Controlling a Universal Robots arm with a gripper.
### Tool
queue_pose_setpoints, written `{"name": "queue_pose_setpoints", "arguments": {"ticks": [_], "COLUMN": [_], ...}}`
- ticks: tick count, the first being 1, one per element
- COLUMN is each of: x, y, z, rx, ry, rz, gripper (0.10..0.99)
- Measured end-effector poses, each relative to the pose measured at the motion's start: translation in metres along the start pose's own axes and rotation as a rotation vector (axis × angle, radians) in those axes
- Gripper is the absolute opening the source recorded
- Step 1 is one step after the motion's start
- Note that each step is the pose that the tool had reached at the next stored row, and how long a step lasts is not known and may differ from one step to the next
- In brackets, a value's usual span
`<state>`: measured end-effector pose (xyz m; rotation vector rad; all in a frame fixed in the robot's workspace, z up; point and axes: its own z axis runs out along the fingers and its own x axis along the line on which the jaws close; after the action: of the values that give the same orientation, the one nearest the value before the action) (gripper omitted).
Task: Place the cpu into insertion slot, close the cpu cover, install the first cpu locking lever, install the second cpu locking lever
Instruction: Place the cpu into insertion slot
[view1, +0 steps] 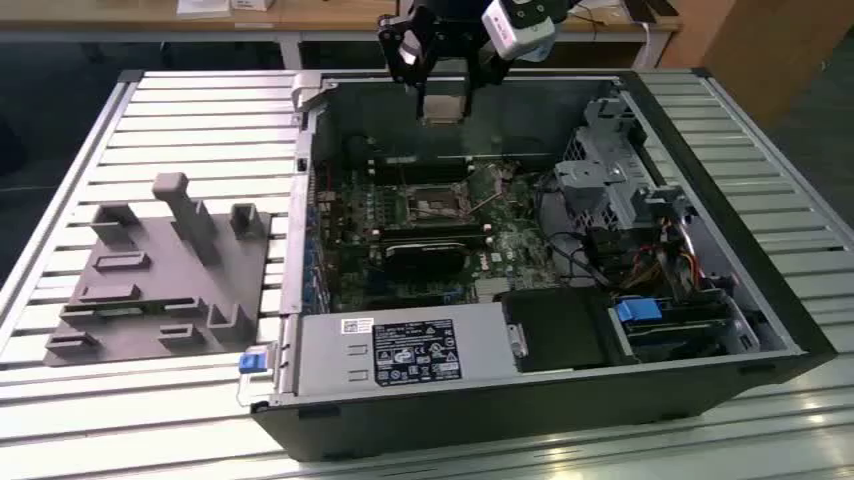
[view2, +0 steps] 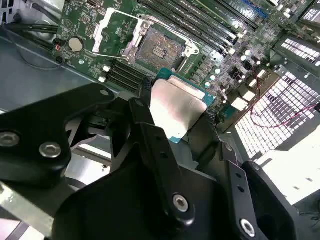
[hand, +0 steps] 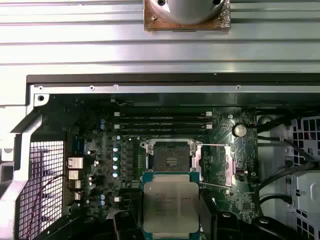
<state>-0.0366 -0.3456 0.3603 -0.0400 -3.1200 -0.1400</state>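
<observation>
The gripper (view2: 180, 112) sits closest in the second wrist view. Its black fingers (view2: 150, 127) are clamped on 2 opposite edges of the cpu (view2: 172, 102), whose silver-grey top faces that camera.

In the exterior view the arm hangs over the far wall of an open computer case (view1: 534, 425), holding the chip in the air above the opening. The case lies on a slatted metal table (view1: 174, 110). A grey moulded fixture (view1: 154, 275) rests on the slats to the exterior view's left of the case.

Inside the case is the green motherboard (view1: 350, 215). On it the cpu cover (view2: 101, 30) is swung open and stands at an angle beside the insertion slot (view2: 159, 47). The slot's dark centre is bare, with nothing seated in it. In the first wrist view 2 thin wire levers (hand: 216, 145) run along either side of the open cover.
</observation>
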Motion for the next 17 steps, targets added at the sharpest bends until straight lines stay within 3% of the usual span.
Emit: {"name": "queue_pose_setpoints", "arguments": {"ticks": [17], "x": [0.0], "y": [0.0], "z": [0.0], "rx": [-0.001], "ry": [-0.0024], "rz": [0.027], "gripper": [0.541]}}
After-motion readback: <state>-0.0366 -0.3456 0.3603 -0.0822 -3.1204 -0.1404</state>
